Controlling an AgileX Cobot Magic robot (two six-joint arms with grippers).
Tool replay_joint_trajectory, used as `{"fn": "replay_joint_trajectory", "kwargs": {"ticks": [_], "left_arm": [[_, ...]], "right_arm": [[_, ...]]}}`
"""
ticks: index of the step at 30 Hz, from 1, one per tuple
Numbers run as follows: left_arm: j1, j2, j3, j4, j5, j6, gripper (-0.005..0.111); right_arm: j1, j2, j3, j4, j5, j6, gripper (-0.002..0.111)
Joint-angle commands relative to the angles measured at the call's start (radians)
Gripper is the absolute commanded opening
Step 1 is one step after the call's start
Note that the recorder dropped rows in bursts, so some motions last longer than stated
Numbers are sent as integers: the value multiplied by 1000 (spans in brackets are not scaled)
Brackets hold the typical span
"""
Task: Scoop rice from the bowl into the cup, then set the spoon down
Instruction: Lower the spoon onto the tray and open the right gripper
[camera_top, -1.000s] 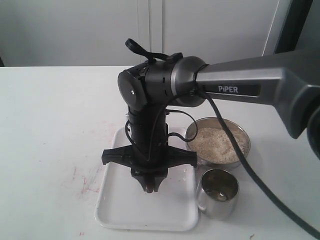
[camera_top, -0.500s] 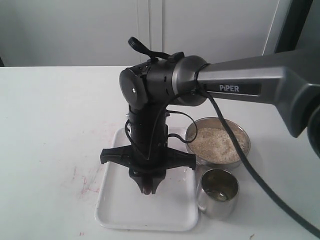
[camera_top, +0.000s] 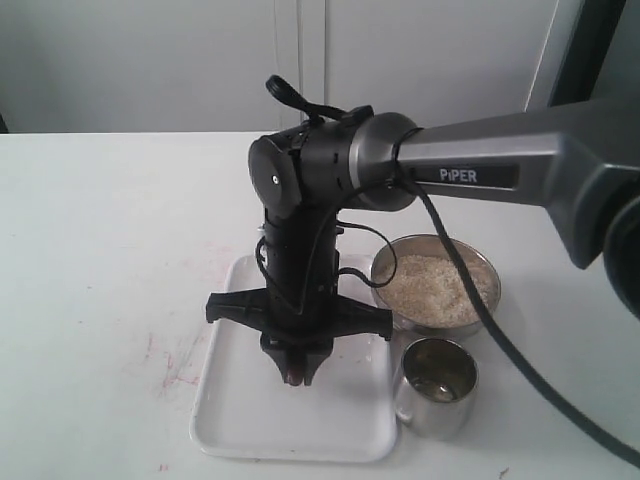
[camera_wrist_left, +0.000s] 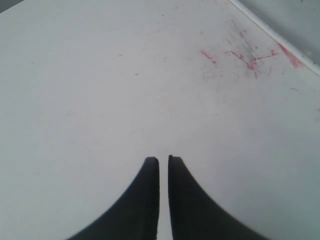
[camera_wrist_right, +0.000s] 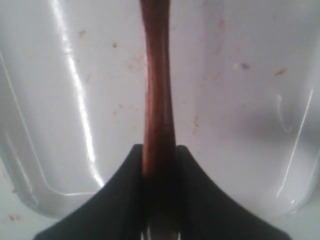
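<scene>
My right gripper (camera_top: 297, 374) points straight down over the white tray (camera_top: 250, 420) and is shut on the spoon (camera_wrist_right: 156, 75). Its dark reddish-brown handle runs out from between the fingers above the tray floor in the right wrist view. The scoop is out of view. In the exterior view only a reddish bit of the spoon (camera_top: 293, 377) shows at the fingertips. The steel bowl (camera_top: 489, 272) holding rice (camera_top: 430, 280) stands right of the tray. The steel cup (camera_top: 437, 400) stands just in front of the bowl. My left gripper (camera_wrist_left: 163, 159) is shut and empty over bare table.
The right arm (camera_top: 480, 170) stretches in from the right, passing over the bowl. Red smears mark the white table (camera_top: 100, 250) left of the tray, and the same red smears (camera_wrist_left: 240, 55) appear in the left wrist view. The tray floor (camera_wrist_right: 225, 100) has small brown specks.
The right arm's wrist has drifted slightly to the right while the gripper stays over the tray, still shut on the spoon. Bowl and cup have not moved.
</scene>
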Motion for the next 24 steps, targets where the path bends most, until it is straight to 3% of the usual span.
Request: {"fn": "replay_joint_trajectory", "kwargs": {"ticks": [1,8,14,24], "left_arm": [[-7,0,9,-6,49,-6,14],[-7,0,9,-6,49,-6,14],[-7,0,9,-6,49,-6,14],[-7,0,9,-6,49,-6,14]], "right_arm": [[-10,31,2,-5,-15,-41,0],[-10,31,-2,-11,-31,-41,1],[-10,31,-2,-1,-27,-72,23],[-10,17,-26,-1,-22,-72,24]]}}
